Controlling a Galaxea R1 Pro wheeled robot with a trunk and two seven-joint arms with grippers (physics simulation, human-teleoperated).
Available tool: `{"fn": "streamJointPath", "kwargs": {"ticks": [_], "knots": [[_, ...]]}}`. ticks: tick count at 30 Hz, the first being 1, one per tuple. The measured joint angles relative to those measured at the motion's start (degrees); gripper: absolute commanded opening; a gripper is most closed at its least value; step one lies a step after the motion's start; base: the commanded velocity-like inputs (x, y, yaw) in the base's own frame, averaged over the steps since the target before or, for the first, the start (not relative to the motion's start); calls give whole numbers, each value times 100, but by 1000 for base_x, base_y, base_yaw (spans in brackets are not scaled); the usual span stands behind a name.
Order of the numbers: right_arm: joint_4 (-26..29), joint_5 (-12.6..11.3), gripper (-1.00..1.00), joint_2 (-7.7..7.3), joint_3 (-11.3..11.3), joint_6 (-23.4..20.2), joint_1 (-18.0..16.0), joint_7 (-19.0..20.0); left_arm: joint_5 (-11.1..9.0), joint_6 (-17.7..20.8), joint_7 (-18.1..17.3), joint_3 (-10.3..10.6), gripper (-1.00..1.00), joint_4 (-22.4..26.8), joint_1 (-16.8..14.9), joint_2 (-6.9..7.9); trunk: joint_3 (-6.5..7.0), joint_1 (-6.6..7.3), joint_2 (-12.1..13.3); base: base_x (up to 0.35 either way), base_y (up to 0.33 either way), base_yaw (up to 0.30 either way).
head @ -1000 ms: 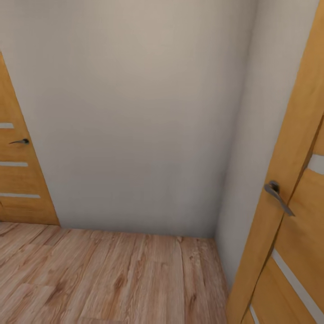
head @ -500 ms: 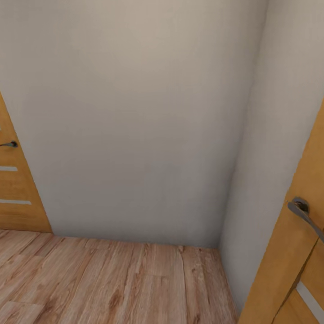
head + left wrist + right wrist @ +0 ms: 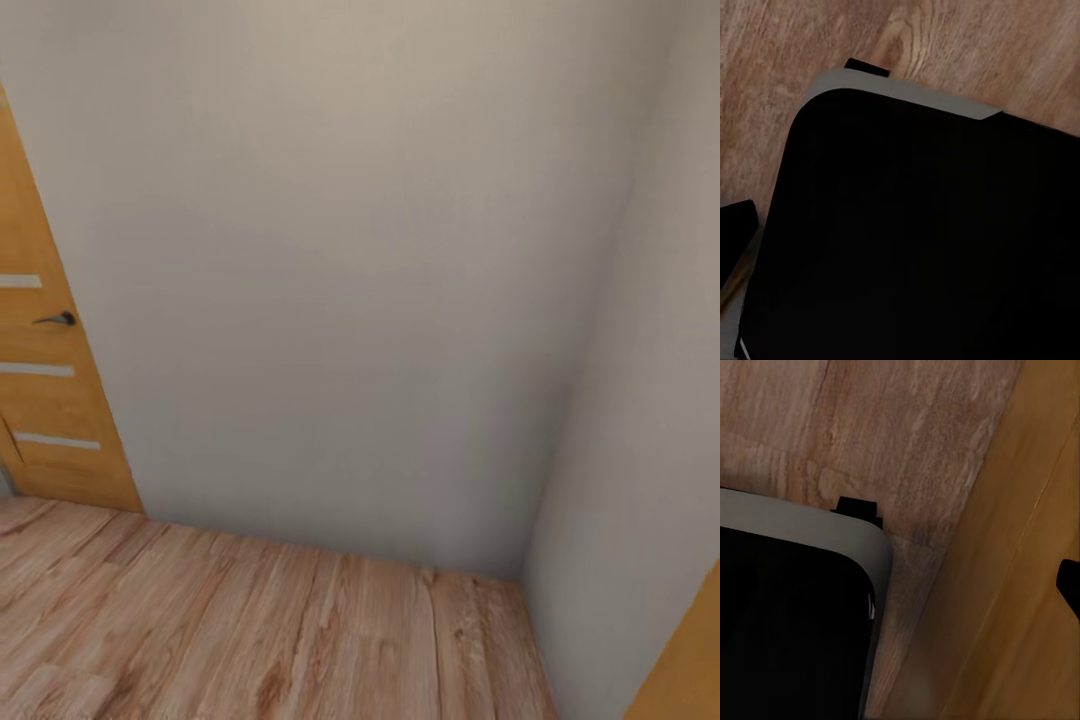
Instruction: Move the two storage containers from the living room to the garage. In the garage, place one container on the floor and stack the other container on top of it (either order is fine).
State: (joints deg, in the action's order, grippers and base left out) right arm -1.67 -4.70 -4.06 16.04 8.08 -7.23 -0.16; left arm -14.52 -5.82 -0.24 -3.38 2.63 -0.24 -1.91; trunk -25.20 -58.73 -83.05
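Note:
The two storage containers are out of view. In the head view a plain pale wall [image 3: 330, 280] meets a light wood plank floor [image 3: 250, 630] in a corner. The left wrist view looks down on my own black base with its grey rim [image 3: 922, 240], over the same plank floor [image 3: 945, 45]. Part of that base [image 3: 787, 622] also appears in the right wrist view, beside the floor [image 3: 892, 435].
An orange wooden door [image 3: 40, 400] with a dark lever handle [image 3: 58, 319] stands at the left. A sliver of a second orange door [image 3: 690, 660] shows at the lower right, and its panel [image 3: 1020, 585] runs close beside my base. Side wall [image 3: 650, 420] closes the right.
The whole view has shifted as the camera moved. The right door and its handle have slid almost out of frame, and the left door now shows about as much as a second ago.

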Motion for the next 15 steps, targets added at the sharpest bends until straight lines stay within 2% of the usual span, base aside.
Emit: {"fn": "streamJointPath", "kwargs": {"ticks": [13, 15], "knots": [[0, 0, 100, 1, 0, 0, 0, 0, 0, -1, 0, 1, 100, 0, 0, 0, 0, 0, 0, 3, 0, 270], [0, 1, 100, 0, 1, 0, 0, 0, 4, -1, 0, 1, 100, -3, 0, 0, 0, 1, 0, 131, 0, 157]]}}
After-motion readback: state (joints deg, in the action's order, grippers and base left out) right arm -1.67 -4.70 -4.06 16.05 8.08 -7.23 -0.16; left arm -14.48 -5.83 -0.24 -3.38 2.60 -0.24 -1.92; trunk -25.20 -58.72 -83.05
